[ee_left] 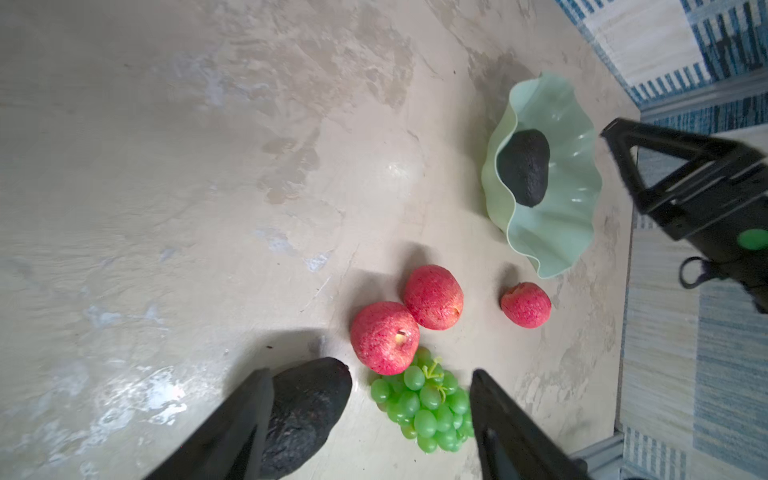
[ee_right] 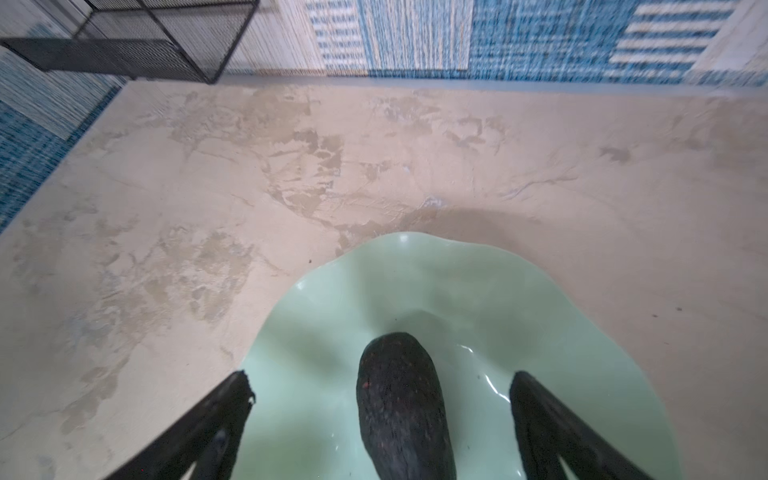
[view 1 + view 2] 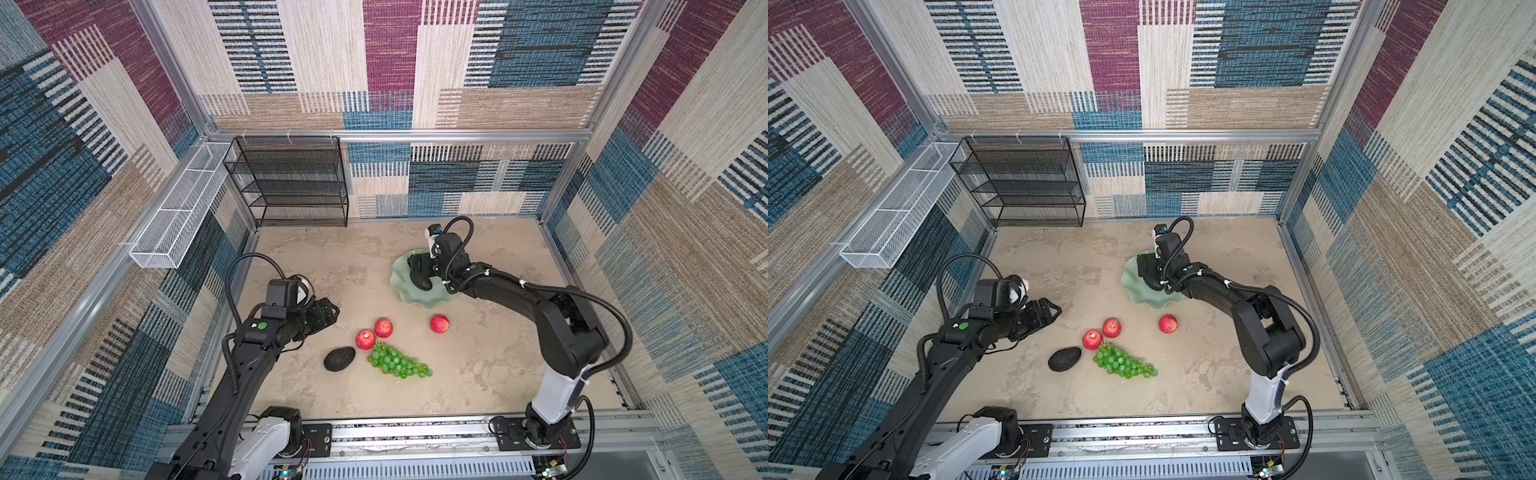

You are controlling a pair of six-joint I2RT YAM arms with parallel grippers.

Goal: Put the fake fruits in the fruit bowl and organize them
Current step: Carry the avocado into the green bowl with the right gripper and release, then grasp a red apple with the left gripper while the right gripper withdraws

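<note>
Right jaws apart over the avocado [image 2: 401, 415] in the bowl [image 2: 457, 282] — left jaws, apart too, are nearer the second avocado [image 3: 339, 359].

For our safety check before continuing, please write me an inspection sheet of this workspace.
Surface: beige mottled table, nothing spilled.
Job's things: fruit bowl holds one avocado; second avocado, three apples and grapes lie on the table.
Clutter: black wire rack, back left corner.
Grippers: left gripper open, above the table by the second avocado; right gripper open over the bowl, jaws astride its avocado.
Cables: black hoses loop along both arms, clear of fruit.
Surroundings: patterned walls, metal frame, white mesh basket on left wall.
</note>
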